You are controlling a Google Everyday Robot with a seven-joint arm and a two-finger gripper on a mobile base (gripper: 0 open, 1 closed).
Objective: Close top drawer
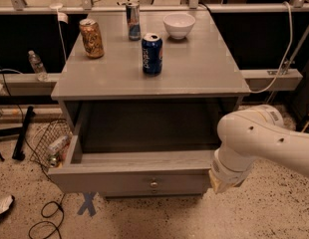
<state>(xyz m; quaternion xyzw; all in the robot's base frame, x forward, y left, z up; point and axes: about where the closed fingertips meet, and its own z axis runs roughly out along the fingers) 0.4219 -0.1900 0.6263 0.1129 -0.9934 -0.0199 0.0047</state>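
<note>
The drawer (119, 179) stands pulled well out of the bench (204, 68), just under its top. It is a deep grey wooden box with a flat front and one small round metal knob (153, 184). My gripper (222, 183) sits at the front's right end; I cannot tell whether it is open or closed. On top stand a blue can (152, 54), whose lettering looks like Pepsi, an orange can (91, 38) and a bowl (179, 25).

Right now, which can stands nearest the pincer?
The blue can, ahead of the gold can and slim can; the pincer is at the drawer's right front corner.
</note>
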